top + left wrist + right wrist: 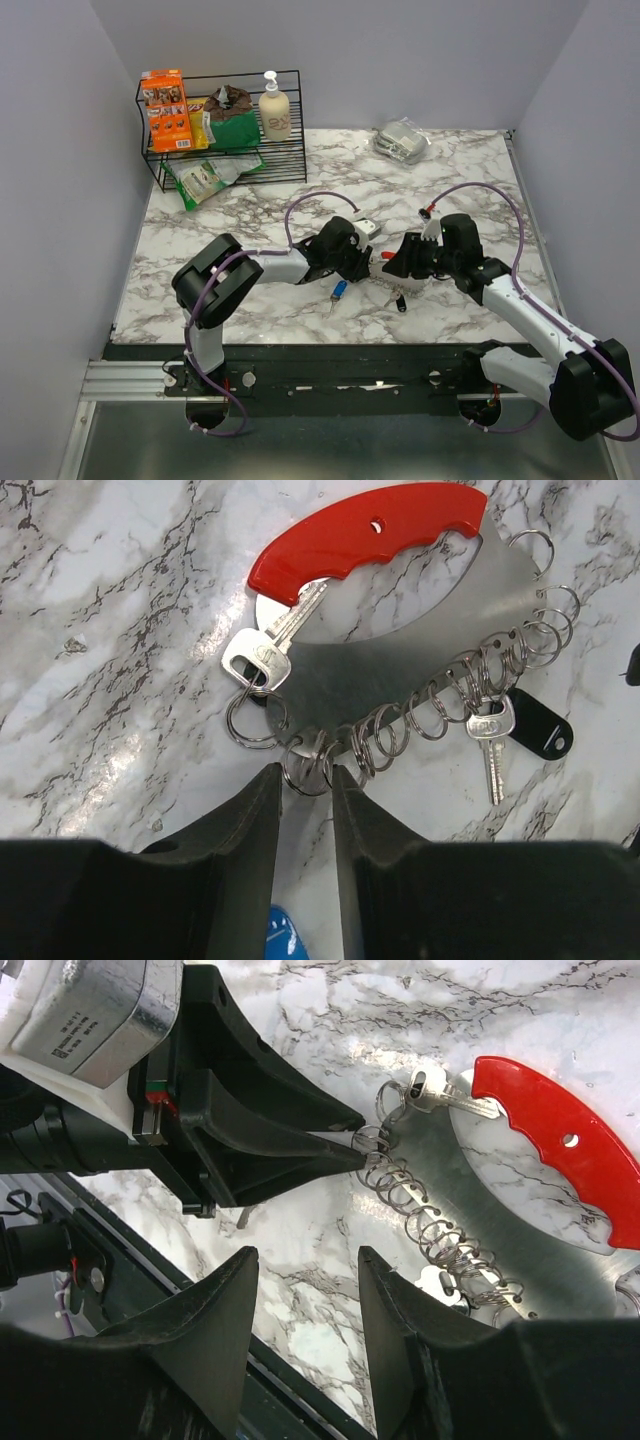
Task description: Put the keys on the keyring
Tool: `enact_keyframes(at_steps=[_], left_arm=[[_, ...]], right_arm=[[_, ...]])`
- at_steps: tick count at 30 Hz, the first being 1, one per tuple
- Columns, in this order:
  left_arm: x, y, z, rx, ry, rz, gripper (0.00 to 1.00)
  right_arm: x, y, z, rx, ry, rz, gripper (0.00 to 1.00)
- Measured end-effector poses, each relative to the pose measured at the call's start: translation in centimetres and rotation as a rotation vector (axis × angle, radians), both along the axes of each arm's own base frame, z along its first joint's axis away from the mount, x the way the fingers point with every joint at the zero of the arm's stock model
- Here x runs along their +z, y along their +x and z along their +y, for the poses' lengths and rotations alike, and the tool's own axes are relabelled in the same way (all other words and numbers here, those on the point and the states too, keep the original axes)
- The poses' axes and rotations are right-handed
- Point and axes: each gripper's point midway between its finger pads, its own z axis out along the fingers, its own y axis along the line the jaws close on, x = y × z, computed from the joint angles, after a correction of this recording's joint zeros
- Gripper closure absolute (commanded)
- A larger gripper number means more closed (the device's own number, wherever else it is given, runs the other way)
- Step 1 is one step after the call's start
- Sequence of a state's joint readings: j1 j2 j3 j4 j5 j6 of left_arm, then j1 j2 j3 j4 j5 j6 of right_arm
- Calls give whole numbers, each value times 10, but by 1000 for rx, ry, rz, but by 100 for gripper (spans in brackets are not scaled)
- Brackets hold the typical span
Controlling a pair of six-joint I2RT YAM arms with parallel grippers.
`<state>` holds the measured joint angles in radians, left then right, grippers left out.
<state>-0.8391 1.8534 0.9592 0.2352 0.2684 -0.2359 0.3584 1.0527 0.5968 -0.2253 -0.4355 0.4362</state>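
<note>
The keyring (400, 670) lies flat on the marble: a red grip (370, 535) on a curved metal plate with several small rings along its edge. One silver key (258, 660) hangs on a ring at the left end. Another silver key (492, 745) sits next to a black tag (540, 730). The blue key (285, 935) lies loose beneath my left gripper (306, 773), whose tips are drawn in against an end ring (305, 777). My right gripper (307, 1252) hovers open over bare marble beside the ring row (430, 1225), holding nothing. From above, both grippers (368, 262) (394, 266) meet at the keyring.
A black wire rack (225, 135) with snack packs and a soap bottle (274, 108) stands at the back left. A silver foil packet (402, 140) lies at the back right. The table's front edge (300, 348) runs in front of the blue key (339, 290).
</note>
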Motion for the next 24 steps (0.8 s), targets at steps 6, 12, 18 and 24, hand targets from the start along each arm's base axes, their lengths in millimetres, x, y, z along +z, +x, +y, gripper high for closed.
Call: enact_keyframes(at_steps=[6, 12, 18, 24], left_arm=[[1, 4, -3, 2, -2, -8, 82], [4, 6, -5, 1, -9, -15, 100], [7, 6, -7, -2, -17, -21, 100], [20, 0, -3, -13, -37, -30, 100]], right_arm=[[-2, -1, 0, 0, -1, 4, 47], [-5, -3, -1, 2, -6, 10, 47], [-6, -3, -2, 8, -12, 3, 47], [-6, -3, -2, 19, -20, -10, 47]])
